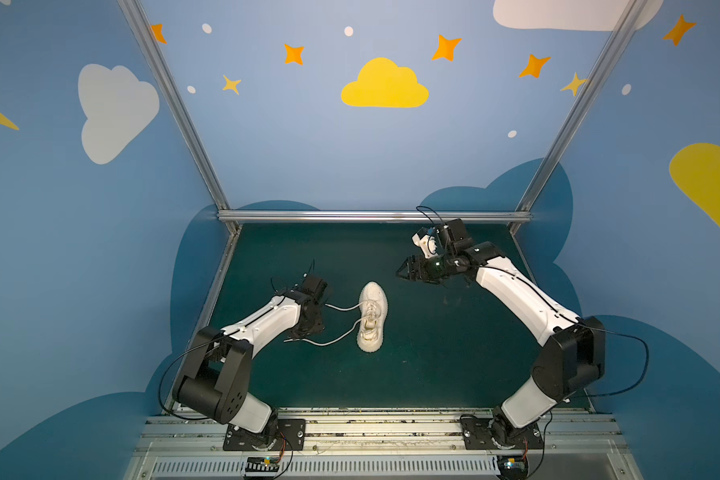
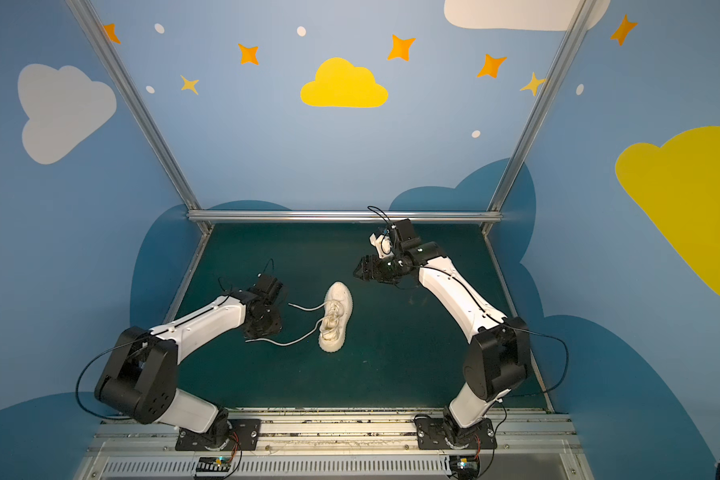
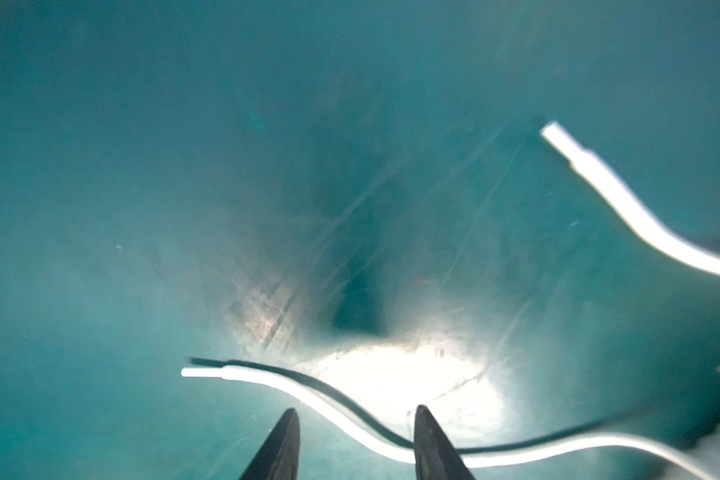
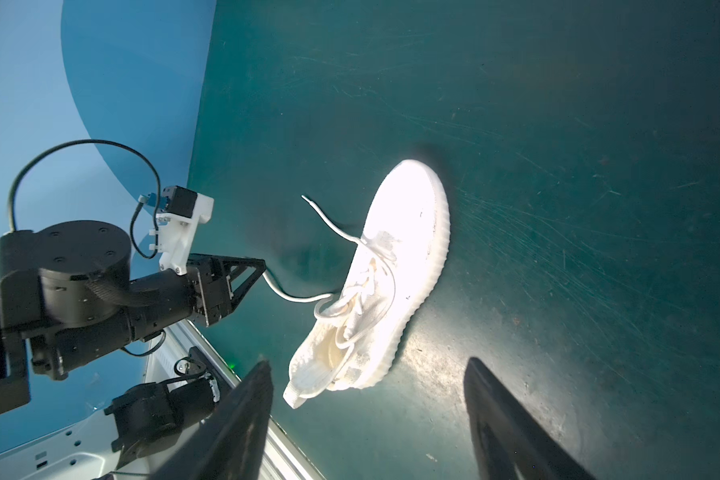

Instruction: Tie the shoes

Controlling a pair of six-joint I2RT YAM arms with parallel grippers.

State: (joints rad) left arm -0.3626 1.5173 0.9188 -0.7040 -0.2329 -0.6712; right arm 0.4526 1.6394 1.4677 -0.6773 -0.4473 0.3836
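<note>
The shoe, a cream knit sneaker, lies mid-mat with its toe pointing to the back. Its two laces trail loose to the left, untied. One lace runs across the mat between the spread fingers of my left gripper, which stands open and points down at it. The other lace ends free beside it. My right gripper hovers open behind and to the right of the toe, holding nothing.
The dark green mat is bounded by an aluminium rail at the back, slanted frame posts at both sides and a metal base rail at the front. Blue painted walls surround it.
</note>
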